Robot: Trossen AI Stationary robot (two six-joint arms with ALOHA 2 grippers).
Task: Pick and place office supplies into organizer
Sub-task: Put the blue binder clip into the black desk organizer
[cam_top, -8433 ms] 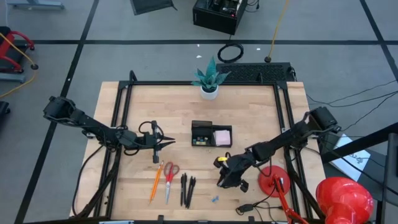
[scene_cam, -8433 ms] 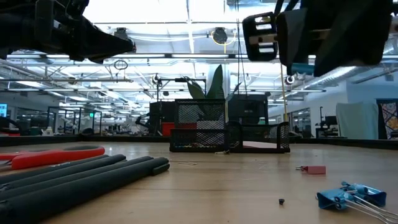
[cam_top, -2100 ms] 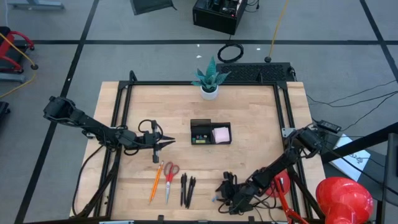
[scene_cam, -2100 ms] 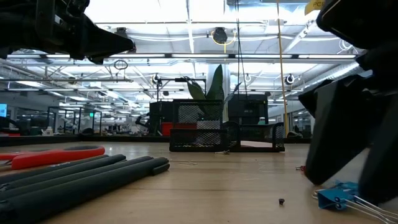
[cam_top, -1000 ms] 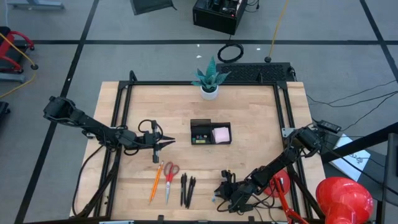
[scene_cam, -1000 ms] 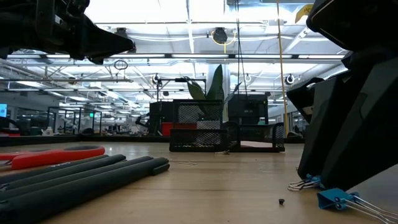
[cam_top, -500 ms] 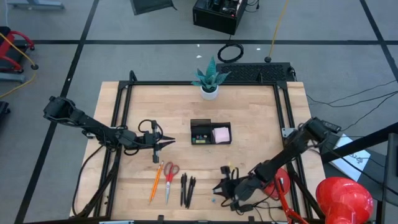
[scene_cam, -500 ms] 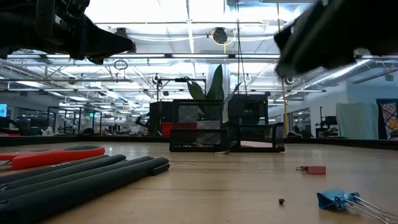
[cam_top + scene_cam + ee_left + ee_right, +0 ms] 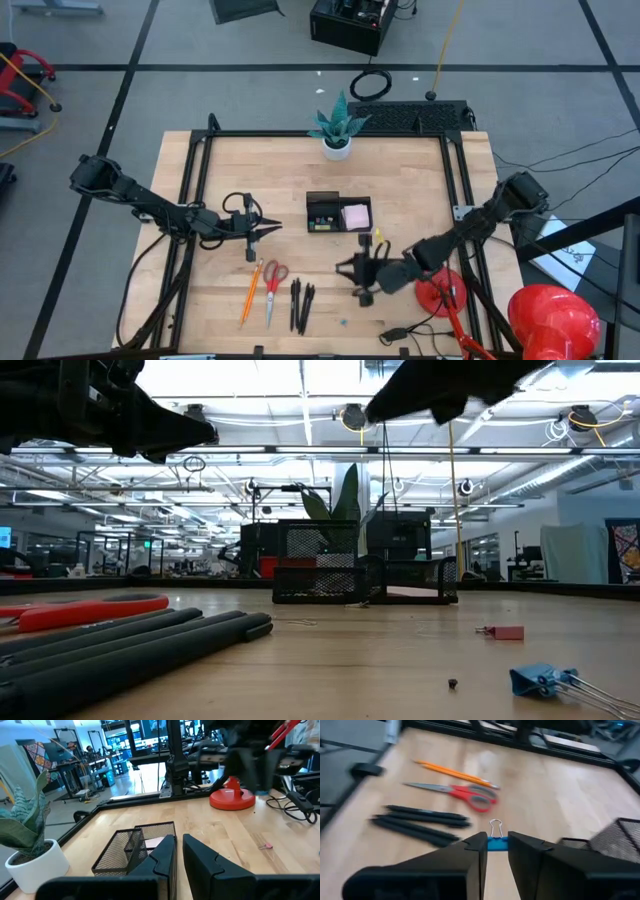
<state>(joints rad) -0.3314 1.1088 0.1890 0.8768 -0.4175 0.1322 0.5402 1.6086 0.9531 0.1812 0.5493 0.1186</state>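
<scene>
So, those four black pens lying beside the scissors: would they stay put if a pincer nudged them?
The black pens look like round barrels lying loose on the smooth wooden table, so a sideways nudge would probably roll them. They seem stiff and light, so a mid-barrel pinch should lift one level. They lie close together, so closing on one may disturb its neighbours.

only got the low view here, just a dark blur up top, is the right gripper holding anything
Observer: Yes. Its wrist view shows the right gripper shut on a blue binder clip.
Operator: where is it over the table
Observer: Between the four black pens and the organizer, not over the tray yet.
Operator: left arm doing anything
Observer: No. The left gripper hovers slightly open and empty, to the left of the organizer.
</scene>
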